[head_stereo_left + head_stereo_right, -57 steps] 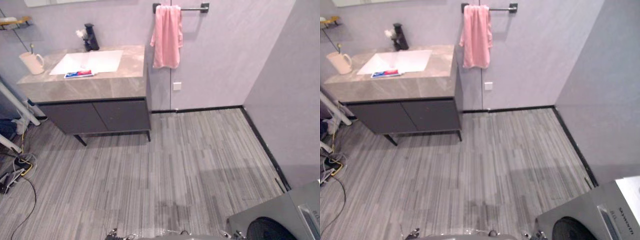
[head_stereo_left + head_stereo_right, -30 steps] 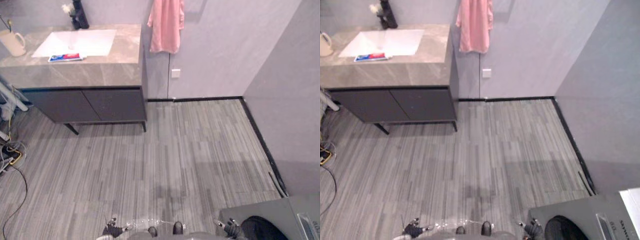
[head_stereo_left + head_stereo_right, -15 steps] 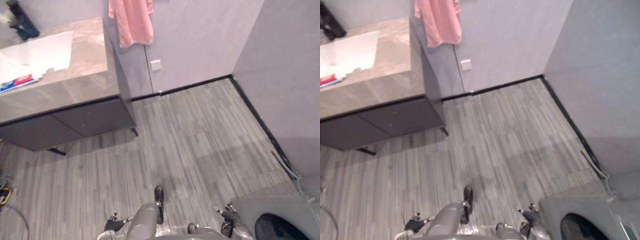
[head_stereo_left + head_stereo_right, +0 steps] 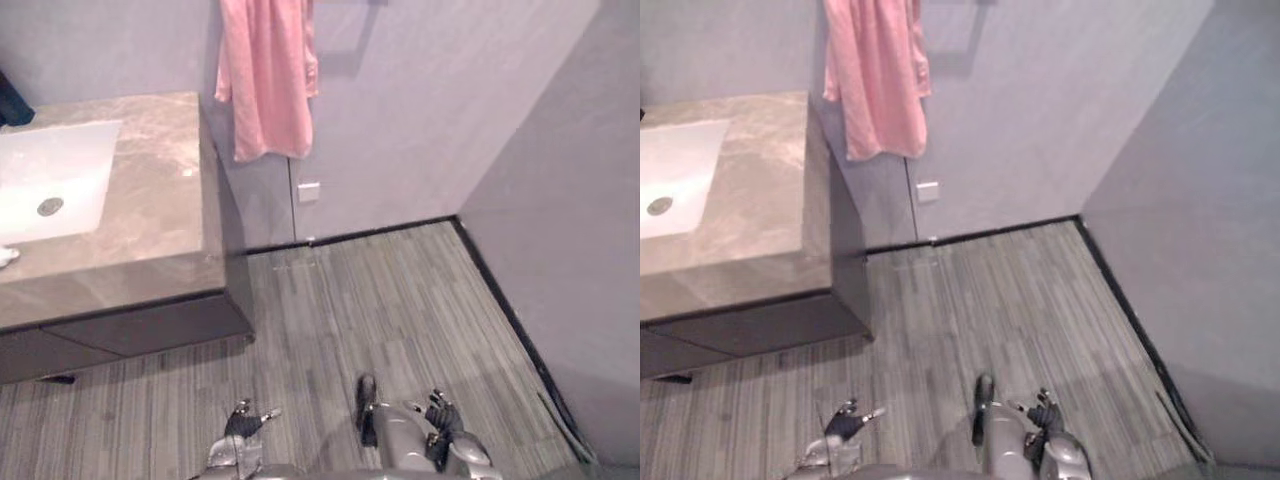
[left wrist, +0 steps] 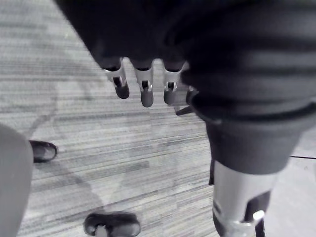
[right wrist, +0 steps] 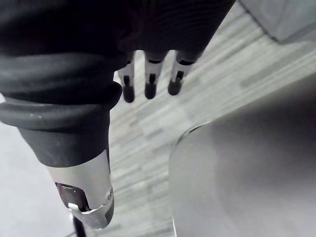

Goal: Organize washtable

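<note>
The washtable's grey stone counter [image 4: 150, 220] stands at the left, with a white sink [image 4: 50, 180] set into it. A small white end of something [image 4: 5, 257] lies at the counter's front left edge. A pink towel [image 4: 265, 80] hangs on the wall just right of the counter. My left hand [image 4: 243, 425] hangs low over the floor, well short of the washtable, with its fingers [image 5: 143, 86] straight and nothing in them. My right hand [image 4: 440, 415] hangs the same way further right, its fingers [image 6: 150, 84] relaxed and holding nothing.
A dark cabinet [image 4: 130, 330] sits under the counter. On the back wall below the towel is a white socket [image 4: 309, 192]. Grey plank floor [image 4: 380, 310] runs to a black skirting [image 4: 500, 300] along the right wall.
The camera has moved closer to the washtable and swung right, so the cup and the toothpaste tube have left the picture. Both hands still hang low.
</note>
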You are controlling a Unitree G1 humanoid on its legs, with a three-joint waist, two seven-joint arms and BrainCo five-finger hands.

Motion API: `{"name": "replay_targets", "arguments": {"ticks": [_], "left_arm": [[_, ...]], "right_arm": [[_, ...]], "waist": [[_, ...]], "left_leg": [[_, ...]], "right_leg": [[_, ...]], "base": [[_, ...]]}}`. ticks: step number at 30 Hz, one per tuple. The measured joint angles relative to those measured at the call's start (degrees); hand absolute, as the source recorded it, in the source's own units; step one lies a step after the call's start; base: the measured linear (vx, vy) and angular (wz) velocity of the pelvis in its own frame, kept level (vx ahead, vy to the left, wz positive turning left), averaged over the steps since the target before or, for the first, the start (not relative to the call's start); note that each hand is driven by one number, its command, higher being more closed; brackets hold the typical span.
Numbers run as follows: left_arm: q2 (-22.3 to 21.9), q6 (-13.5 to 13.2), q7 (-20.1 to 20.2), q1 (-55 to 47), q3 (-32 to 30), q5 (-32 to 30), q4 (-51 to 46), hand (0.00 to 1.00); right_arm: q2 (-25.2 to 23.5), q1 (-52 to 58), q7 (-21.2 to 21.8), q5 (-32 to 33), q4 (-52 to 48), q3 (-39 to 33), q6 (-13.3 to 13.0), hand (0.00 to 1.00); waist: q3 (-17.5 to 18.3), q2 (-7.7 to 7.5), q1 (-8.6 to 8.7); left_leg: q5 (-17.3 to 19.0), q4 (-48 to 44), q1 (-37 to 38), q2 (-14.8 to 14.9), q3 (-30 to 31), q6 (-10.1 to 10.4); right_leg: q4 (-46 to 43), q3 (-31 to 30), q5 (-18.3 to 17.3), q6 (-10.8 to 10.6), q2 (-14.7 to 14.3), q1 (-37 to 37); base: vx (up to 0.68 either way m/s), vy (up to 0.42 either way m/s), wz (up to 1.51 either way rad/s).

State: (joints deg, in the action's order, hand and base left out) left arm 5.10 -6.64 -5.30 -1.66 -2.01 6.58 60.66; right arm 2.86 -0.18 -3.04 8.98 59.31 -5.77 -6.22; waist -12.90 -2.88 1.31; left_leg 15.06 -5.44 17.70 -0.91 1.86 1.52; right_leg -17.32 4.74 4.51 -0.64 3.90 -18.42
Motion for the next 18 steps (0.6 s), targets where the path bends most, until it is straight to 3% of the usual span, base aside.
{"name": "replay_targets", "arguments": {"ticks": [1, 3, 4, 5, 6, 7, 9, 10, 12, 13, 14, 16, 17, 18], "left_arm": [[-1.26, -0.14, -0.03, 0.27, -0.84, 0.01, 0.19, 0.0], [-3.31, -0.23, 0.09, 0.29, -3.01, -0.08, 0.09, 0.0], [-3.67, -0.19, 0.03, 0.28, -5.34, -0.04, -0.05, 0.0], [-3.88, -0.18, 0.02, 0.06, -6.17, -0.02, -0.34, 0.0], [-3.97, -0.25, 0.01, -0.17, -6.99, -0.02, -0.67, 0.0], [-3.89, -0.22, 0.01, -0.24, -7.16, -0.02, -1.06, 0.0], [-3.51, -0.42, 0.05, -0.24, -6.78, 0.01, -2.65, 0.0], [-3.37, -0.75, 0.02, -0.2, -6.2, 0.04, -2.91, 0.0], [-3.18, -1.24, 0.02, -0.1, -4.45, 0.04, -2.89, 0.0], [-3.13, -1.4, -0.02, -0.11, -4.18, 0.08, -2.87, 0.0], [-3.07, -1.48, -0.05, -0.19, -3.09, 0.39, -2.87, 0.0], [-3.09, -1.54, -0.05, 0.27, -2.03, 0.62, -2.89, 0.0], [-2.58, -1.46, 0.16, 0.66, -2.05, 0.61, -2.85, 0.0], [-2.23, -1.49, 0.21, 0.54, -2.12, 0.68, -2.84, 0.0]], "right_arm": [[0.48, -0.61, -0.03, -0.11, -0.01, -0.15, -0.02, 0.0], [0.84, -0.58, 0.09, -0.11, -0.15, -0.48, -0.17, 0.0], [1.26, -0.55, -0.08, -0.03, -0.39, -0.52, 0.05, 0.0], [1.34, -0.41, -0.11, 0.01, -0.45, -0.46, 0.05, 0.0], [1.19, -0.07, -0.34, 0.06, -0.53, -0.45, 0.02, 0.0], [0.75, 0.3, -0.48, 0.22, -0.75, -0.45, 0.01, 0.0], [0.24, 1.05, -0.53, 1.46, -0.47, -0.52, -0.03, 0.0], [0.16, 0.58, -0.55, 1.76, -0.36, -0.51, -0.03, 0.0], [0.01, 0.05, -0.55, 1.78, -0.08, -0.5, -0.02, 0.0], [-0.02, -0.04, -0.57, 1.78, 0.02, -0.48, 0.01, 0.0], [0.21, 0.06, -0.61, 1.78, 0.16, -0.44, 0.0, 0.0], [0.77, 0.01, -0.69, 1.7, 1.11, 0.06, 0.09, 0.0], [0.15, -0.06, -0.69, 1.68, 1.11, 0.03, 0.08, 0.0], [-0.13, 0.23, -0.69, 1.63, 1.17, -0.01, 0.06, 0.0]], "waist": [[0.24, 1.84, -0.14], [0.26, 3.75, -0.43], [0.09, 4.75, -0.53], [-0.16, 5.09, -0.63], [-0.69, 5.23, -0.71], [-0.94, 4.83, -1.17], [-1.31, 3.2, -2.4], [-1.33, 3.24, -2.47], [-1.33, 3.54, -2.49], [-1.36, 3.7, -2.56], [-1.15, 4.42, -3.0], [-1.11, 4.58, -4.57], [-0.92, 3.72, -5.22], [-0.46, 2.87, -5.17]], "left_leg": [[0.52, -2.7, -0.33, 1.98, 1.39, 0.22], [0.27, -14.57, -5.49, 3.16, 2.33, 0.86], [-2.22, -26.8, -10.67, 4.56, 1.59, 4.72], [-2.66, -33.31, -13.2, 6.16, 0.87, 5.98], [-2.44, -43.48, -16.79, 9.17, -2.31, 5.66], [-2.18, -47.71, -18.96, 10.84, -4.82, 5.22], [-0.66, -46.23, -23.35, 10.72, -8.72, 2.7], [-0.1, -42.6, -25.47, 9.9, -9.8, 1.8], [-0.2, -30.19, -28.83, 7.13, -10.75, 1.9], [-1.63, -19.5, -29.47, 5.19, -10.67, 3.11], [-5.44, -8.44, -29.35, 4.29, -10.54, 4.1], [-13.49, -5.38, -28.57, 4.05, -11.37, 1.91], [-15.09, -5.41, -28.4, 2.55, -11.96, -0.66], [-14.34, -5.4, -28.09, 1.34, -12.13, -1.79]], "right_leg": [[-3.56, 1.95, -3.63, 0.97, -0.51, -0.29], [-3.75, 3.66, -6.4, 1.97, -1.63, 1.32], [-2.14, 4.42, -7.82, 2.83, -2.89, 4.2], [-0.79, 4.62, -8.51, 3.17, -3.65, 6.28], [1.22, 5.1, -9.55, 4.0, -5.09, 11.18], [2.58, 5.24, -10.42, 4.44, -5.52, 14.61], [6.55, 5.45, -11.12, 4.29, -4.9, 20.52], [8.46, 5.43, -11.1, 4.24, -4.53, 22.67], [11.0, 5.39, -11.51, 3.48, -3.42, 25.46], [12.45, 5.44, -12.0, 2.63, -2.72, 27.07], [14.13, 5.44, -12.49, 1.7, -2.75, 28.69], [15.34, 4.54, -13.84, -0.35, -2.57, 30.61], [14.44, 4.3, -15.78, -2.11, -0.85, 31.36], [12.91, 4.22, -16.9, -3.04, 0.44, 31.01]], "base": [[0.54, -0.269, 0.53], [0.56, -0.299, 0.32], [0.49, -0.26, 0.17], [0.47, -0.229, 0.12], [0.37, -0.157, 0.05], [0.52, -0.224, 0.01], [0.41, -0.165, 0.03], [0.32, -0.056, 0.06], [0.35, 0.001, 0.05], [0.35, 0.072, 0.05], [0.35, 0.101, 0.02], [0.37, 0.179, -0.17], [0.43, 0.209, -0.17], [0.58, 0.218, -0.04]]}}
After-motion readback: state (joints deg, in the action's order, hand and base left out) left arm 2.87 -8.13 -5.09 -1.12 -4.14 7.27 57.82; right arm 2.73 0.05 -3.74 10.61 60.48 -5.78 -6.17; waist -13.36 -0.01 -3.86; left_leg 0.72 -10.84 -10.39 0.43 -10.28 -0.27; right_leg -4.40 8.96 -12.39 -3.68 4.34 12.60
